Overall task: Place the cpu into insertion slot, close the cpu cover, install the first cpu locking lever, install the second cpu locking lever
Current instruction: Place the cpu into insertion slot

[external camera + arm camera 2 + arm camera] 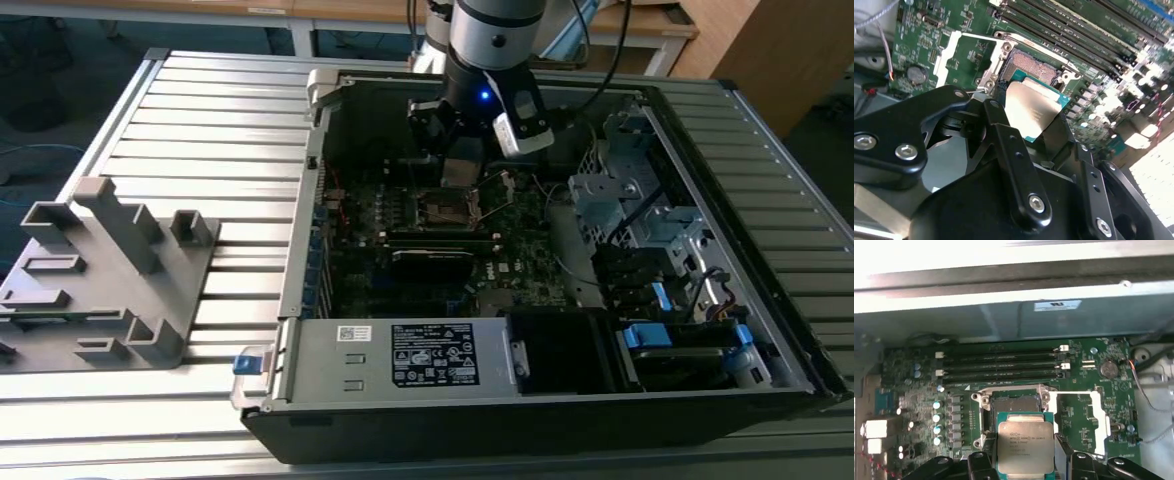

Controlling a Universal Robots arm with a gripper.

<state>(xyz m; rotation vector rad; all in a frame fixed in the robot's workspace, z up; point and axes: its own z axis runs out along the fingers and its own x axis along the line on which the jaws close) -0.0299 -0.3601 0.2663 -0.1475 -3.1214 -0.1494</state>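
Grey-metal face up, gripping the chip (pixel 1025 445) by two edges in the hand (pixel 461 172), hovering close over the board with the open socket (pixel 447 207) just off toward six o'clock in the exterior view.

Materials and finishes, as seen

cpu (pixel 1025 447): dull brushed-metal face, green board rim; insertion slot (pixel 1013 406): black plastic, bright silver metal rim; motherboard (pixel 1079 410): matt green laminate; fingers (pixel 1001 135): matt black, glossy screw heads; counter (pixel 214 130): ribbed pale metal, satin; case (pixel 296 262): bare grey sheet metal; fixture (pixel 107 270): smooth matt grey plastic.
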